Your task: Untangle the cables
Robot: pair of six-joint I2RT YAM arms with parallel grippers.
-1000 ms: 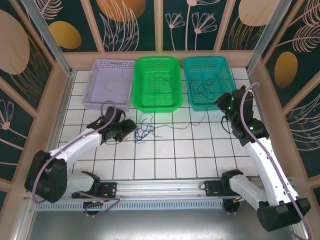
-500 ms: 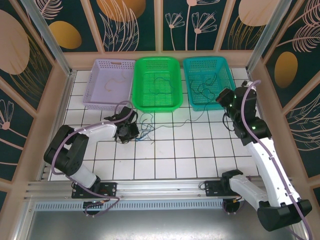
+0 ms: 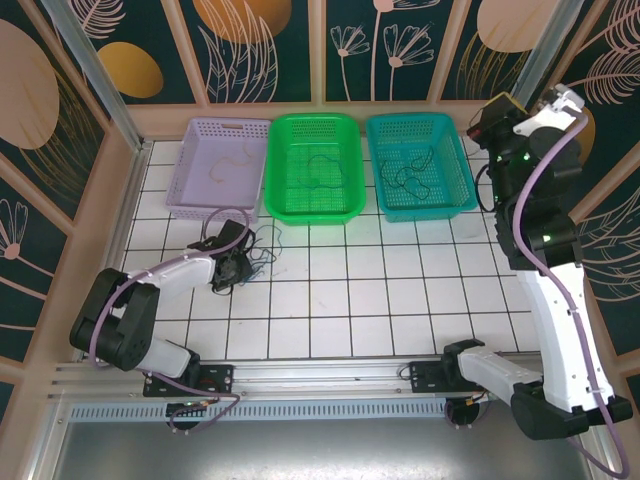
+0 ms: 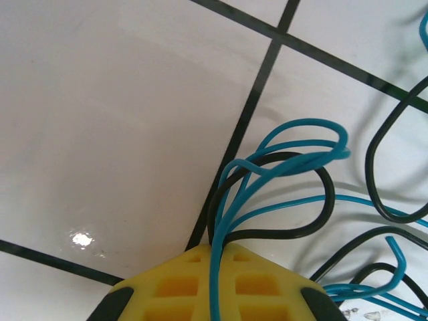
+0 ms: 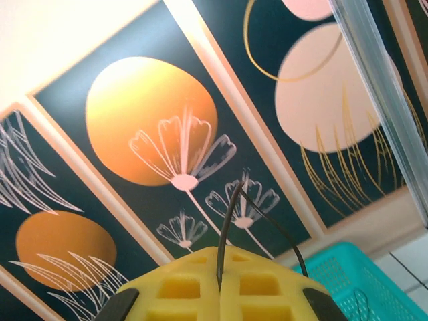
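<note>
Clamping blue and black cables (image 4: 307, 122) is the left end effector (image 4: 217, 267).

Left gripper (image 3: 235, 268) is down on the white tiled table (image 3: 400, 290), at the loose tangle of cables (image 3: 262, 248) just before the green basket (image 3: 313, 118). Right gripper (image 3: 488, 118) stands high beside the teal basket (image 3: 415, 118) — lavender basket (image 3: 228, 123) leftmost. One wire lies in each.
</note>
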